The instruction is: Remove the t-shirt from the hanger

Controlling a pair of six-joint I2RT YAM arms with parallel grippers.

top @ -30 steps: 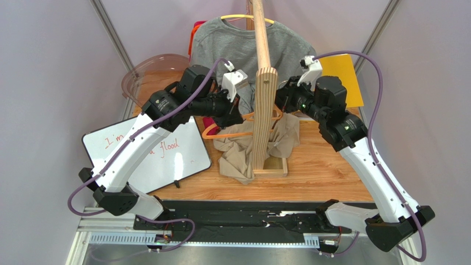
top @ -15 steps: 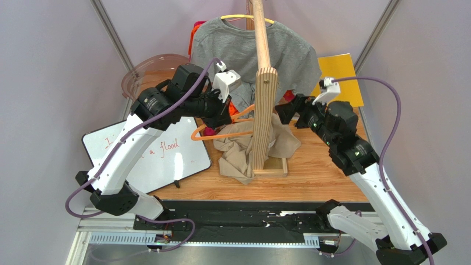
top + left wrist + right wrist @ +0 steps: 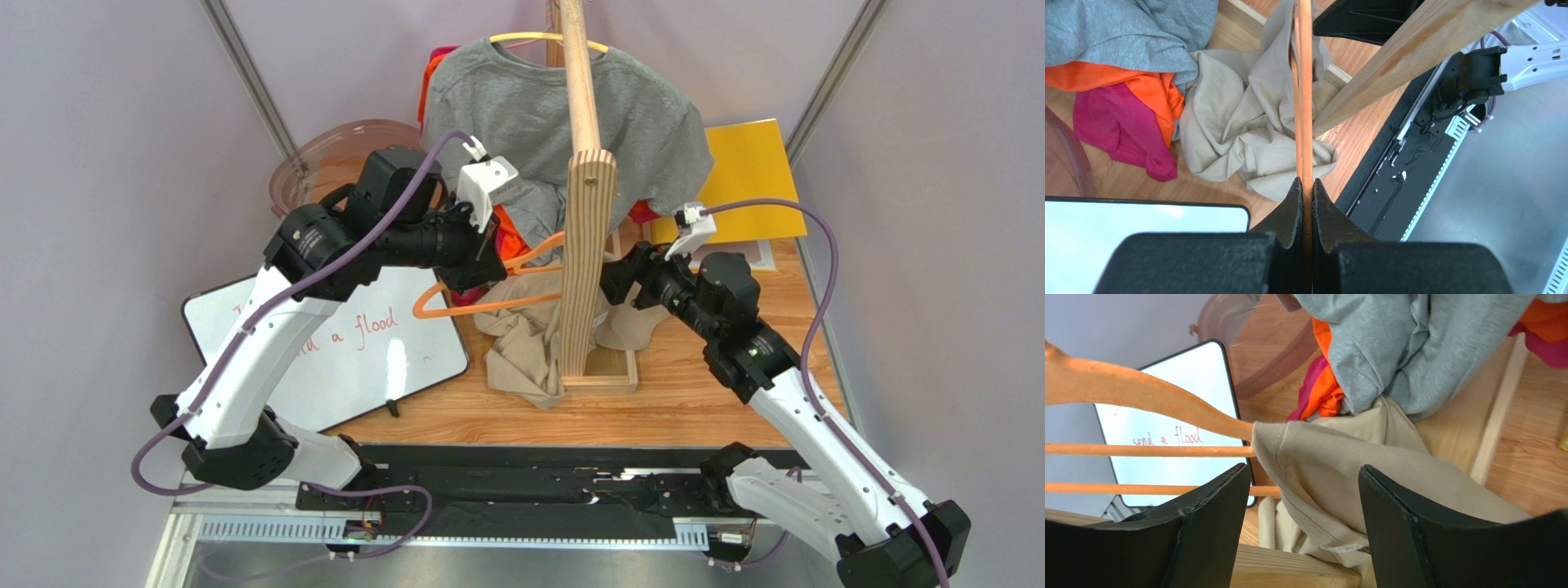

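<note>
My left gripper [image 3: 486, 260] is shut on the thin orange hanger [image 3: 460, 311], left of the wooden post; in the left wrist view its jaws [image 3: 1306, 188] pinch the hanger bar [image 3: 1305, 92] edge-on. The beige t-shirt [image 3: 528, 349] lies crumpled at the post's foot. One end of the t-shirt [image 3: 1352, 471] is still draped over the tip of a hanger arm [image 3: 1137, 392]. My right gripper [image 3: 610, 279] is open right of the post. In the right wrist view its jaws [image 3: 1303, 471] stand on either side of the shirt cloth, above its white label [image 3: 1343, 546].
A wooden stand [image 3: 586, 245] rises mid-table between the arms. A grey t-shirt [image 3: 552, 110] hangs behind it on a yellow hanger. Pink and orange cloths [image 3: 1125, 122] lie beside the shirt. A whiteboard [image 3: 331, 343], a clear bowl [image 3: 331, 159] and a yellow sheet [image 3: 748, 172] lie around.
My right gripper has opened, let go of the hanger, and dropped lower and nearer beside the post. The left gripper has drawn the hanger leftward, baring more of it.
</note>
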